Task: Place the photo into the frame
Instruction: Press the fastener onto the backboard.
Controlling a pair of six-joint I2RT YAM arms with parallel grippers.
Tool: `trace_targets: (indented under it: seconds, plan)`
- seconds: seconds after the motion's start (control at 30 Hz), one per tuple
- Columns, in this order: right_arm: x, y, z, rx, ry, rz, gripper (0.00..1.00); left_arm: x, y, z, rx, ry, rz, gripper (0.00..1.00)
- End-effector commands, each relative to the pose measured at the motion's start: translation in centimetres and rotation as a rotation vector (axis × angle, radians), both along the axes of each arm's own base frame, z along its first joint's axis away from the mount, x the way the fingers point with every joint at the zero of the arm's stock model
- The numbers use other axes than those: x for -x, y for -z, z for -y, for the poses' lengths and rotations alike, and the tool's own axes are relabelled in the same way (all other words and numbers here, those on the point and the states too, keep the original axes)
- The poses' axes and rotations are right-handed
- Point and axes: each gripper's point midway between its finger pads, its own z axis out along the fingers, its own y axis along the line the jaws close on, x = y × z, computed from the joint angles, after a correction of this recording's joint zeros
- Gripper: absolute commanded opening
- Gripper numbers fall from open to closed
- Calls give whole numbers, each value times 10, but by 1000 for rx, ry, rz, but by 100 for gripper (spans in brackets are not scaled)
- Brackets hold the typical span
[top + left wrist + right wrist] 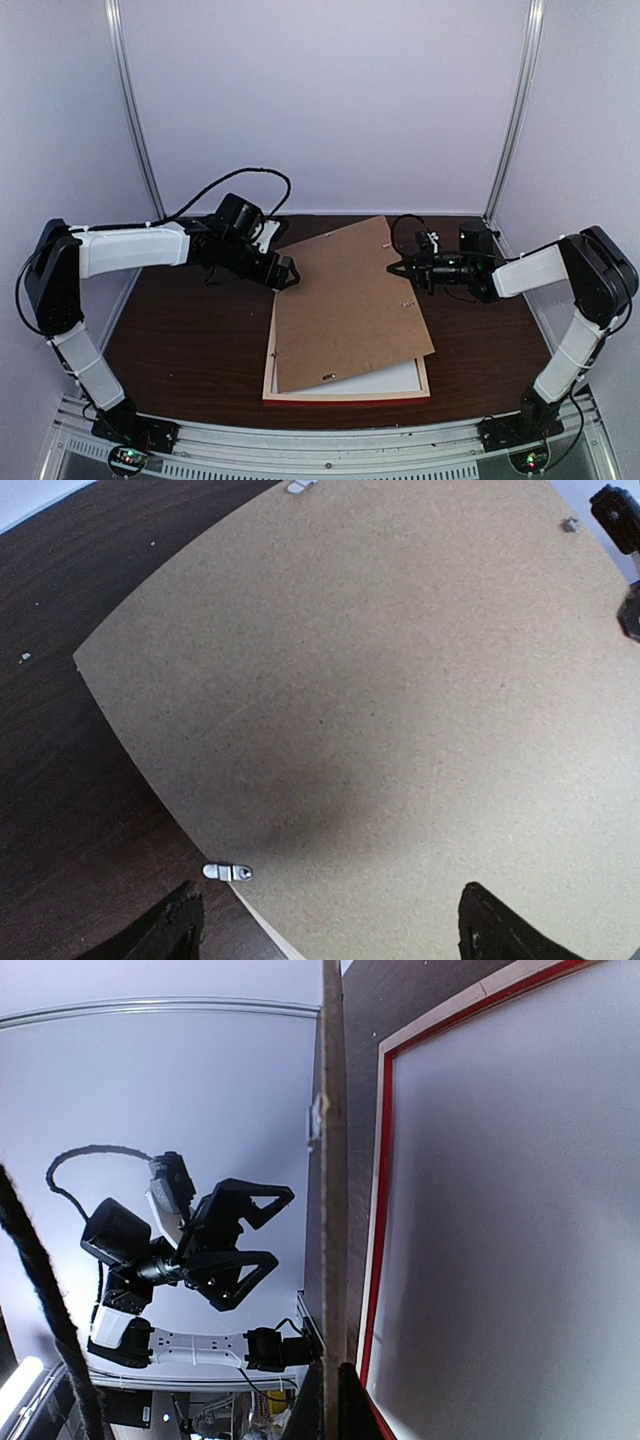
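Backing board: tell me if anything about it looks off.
The board is held askew above the frame, rotated so its corners overhang instead of seating inside. The right tool pinches its right edge.

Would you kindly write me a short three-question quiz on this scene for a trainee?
1. True or false: the left gripper has its fingers shut on the frame.
2. Which one grips the brown backing board? A the left gripper, B the right gripper, C neither.
3. Short answer: what colour shows along the frame's edge?
Key: 1 false, its fingers stand open and hold nothing; 2 B; 3 red.
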Motion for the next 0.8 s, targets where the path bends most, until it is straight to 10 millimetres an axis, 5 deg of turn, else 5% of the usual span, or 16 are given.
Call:
trace_targets:
  seconds: [0.0,0.2,0.77]
  plan:
    - [1,-12,-3,-23,-14,56,0,13,-17,-5,79,-9,-1,89]
    - [0,-18,-4,-37,-14,65,0,36,-9,-18,103,-40,-55,90]
    - [13,-1,6,27,22,41,0,37,26,-33,52,-127,-102,90]
